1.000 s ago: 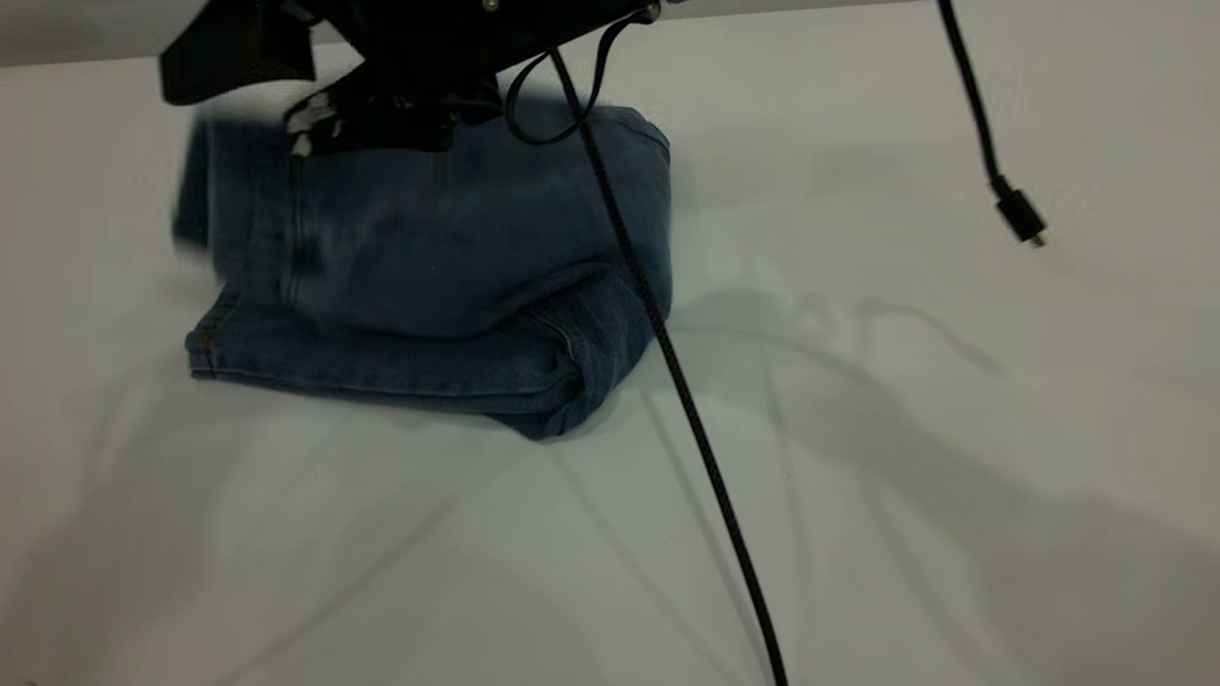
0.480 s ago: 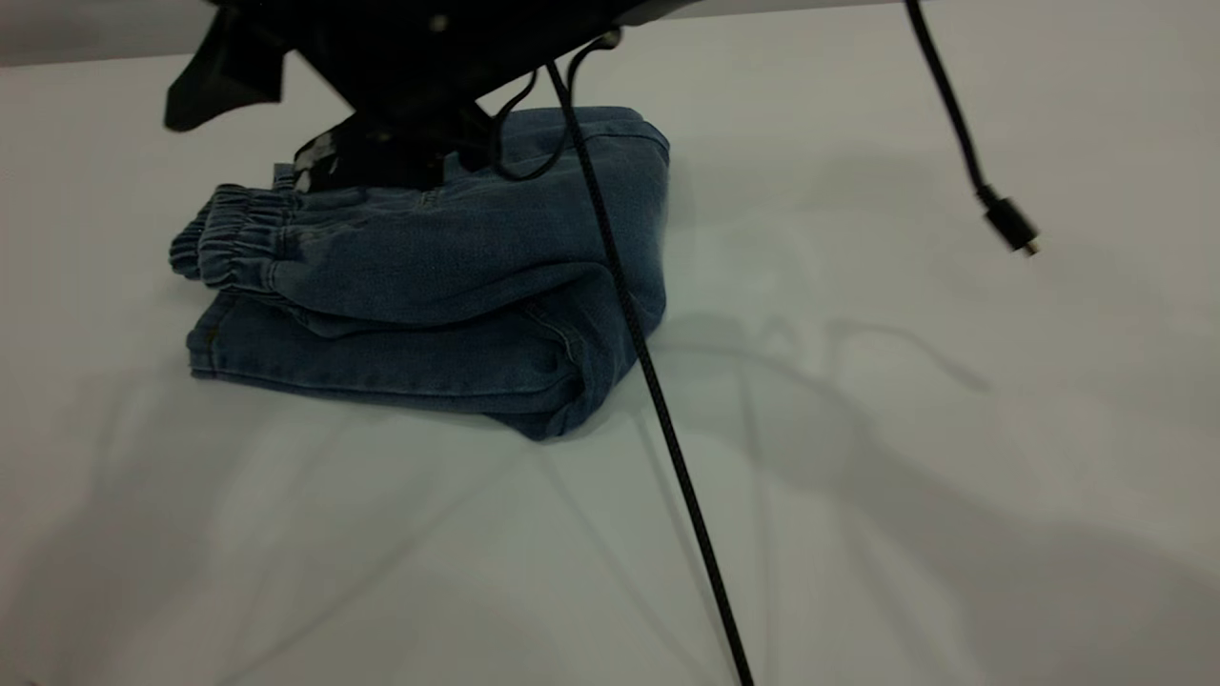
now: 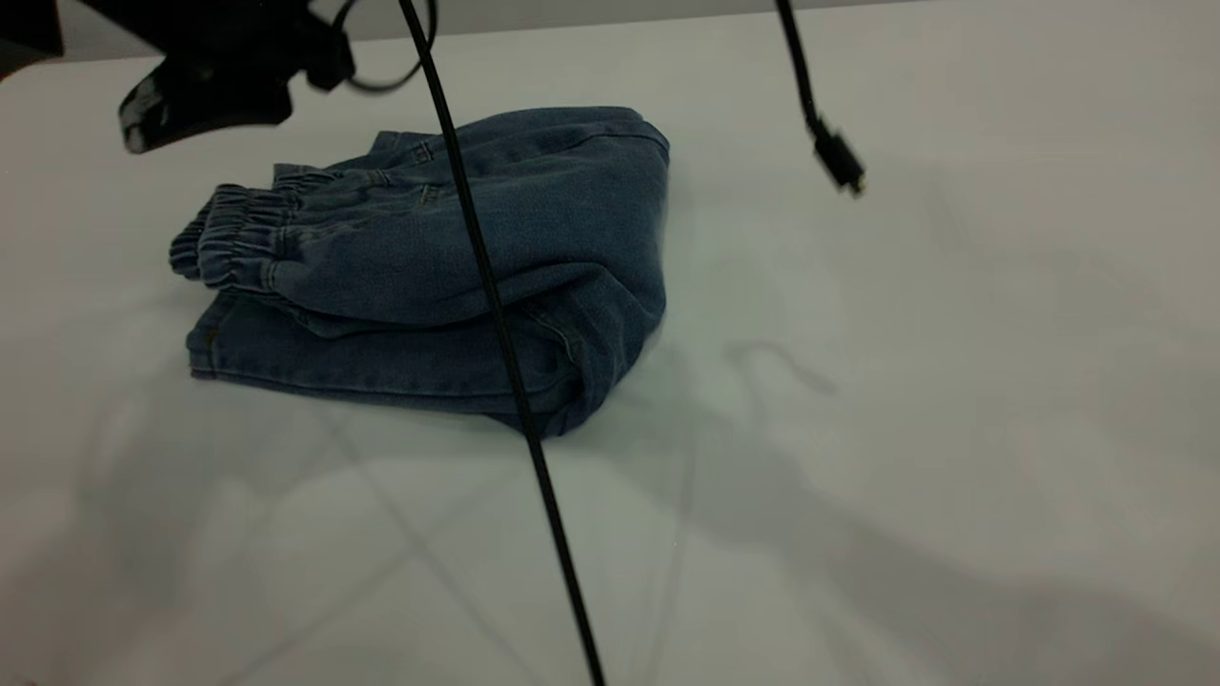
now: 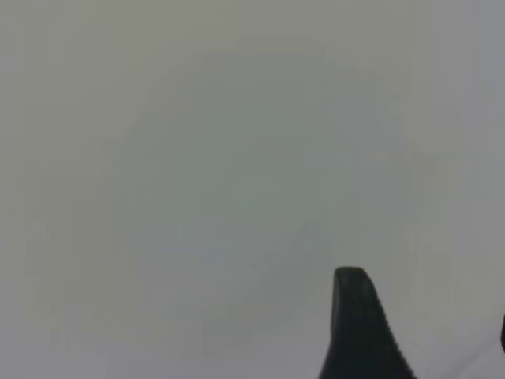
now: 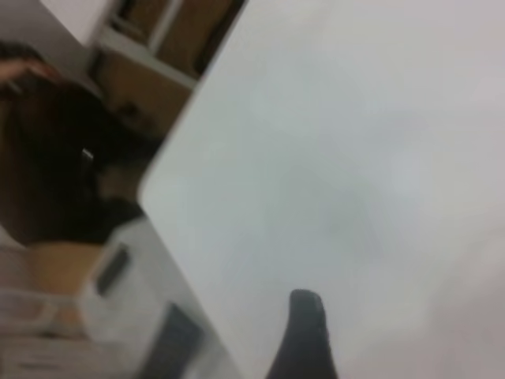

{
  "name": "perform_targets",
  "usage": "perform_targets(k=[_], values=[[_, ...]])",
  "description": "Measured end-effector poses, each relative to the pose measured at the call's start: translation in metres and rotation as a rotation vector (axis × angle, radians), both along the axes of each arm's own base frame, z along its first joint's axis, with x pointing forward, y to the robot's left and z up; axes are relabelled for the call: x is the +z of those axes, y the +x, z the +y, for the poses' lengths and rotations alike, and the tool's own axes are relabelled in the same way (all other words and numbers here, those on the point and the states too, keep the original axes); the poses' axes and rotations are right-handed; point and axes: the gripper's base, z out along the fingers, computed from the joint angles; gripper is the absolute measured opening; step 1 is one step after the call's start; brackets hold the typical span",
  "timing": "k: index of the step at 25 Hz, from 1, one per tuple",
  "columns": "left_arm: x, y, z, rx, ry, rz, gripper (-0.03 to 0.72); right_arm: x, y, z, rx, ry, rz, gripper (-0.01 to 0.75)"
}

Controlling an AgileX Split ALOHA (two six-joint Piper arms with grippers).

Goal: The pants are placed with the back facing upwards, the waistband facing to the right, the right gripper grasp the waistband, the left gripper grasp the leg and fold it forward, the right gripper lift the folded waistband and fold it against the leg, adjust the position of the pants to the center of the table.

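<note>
Folded pants (image 3: 429,267): soft, thick denim, best gripped at the waistband (image 3: 229,243); whether either gripper is clenched cannot be told.

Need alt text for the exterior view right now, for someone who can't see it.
Folded pants lie on the table, the waistband on top at the left. A dark claw hangs above the top-left corner, clear of the denim, and a black cable crosses in front.
</note>
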Motion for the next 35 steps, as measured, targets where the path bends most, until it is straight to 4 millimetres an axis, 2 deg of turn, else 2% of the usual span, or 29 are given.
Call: perform_targets(k=[3, 8, 12, 17, 21, 27, 35], values=[[0.01, -0.01, 0.004, 0.005, -0.029, -0.028, 0.394, 0.005, -0.001, -0.003, 0.043, -0.131, 0.015, 0.512], [0.017, -0.017, 0.007, 0.005, -0.058, -0.046, 0.384, 0.004, -0.013, -0.002, 0.045, -0.419, 0.03, 0.51], [0.019, -0.02, 0.008, -0.002, -0.093, -0.05, 0.381, -0.013, 0.005, -0.017, -0.12, -0.599, -0.016, 0.51], [0.019, -0.02, 0.008, -0.002, -0.097, -0.049, 0.381, -0.027, 0.033, -0.006, -0.287, -0.543, -0.134, 0.501], [0.019, -0.02, 0.008, -0.002, -0.098, -0.048, 0.381, -0.044, 0.046, 0.003, -0.35, -0.513, -0.115, 0.488], [0.019, -0.02, 0.008, -0.002, -0.098, -0.048, 0.379, -0.081, 0.049, 0.004, -0.415, -0.584, 0.02, 0.486], [0.019, -0.02, 0.007, -0.005, -0.098, -0.049, 0.379, -0.117, 0.05, 0.005, -0.478, -0.588, 0.082, 0.486]])
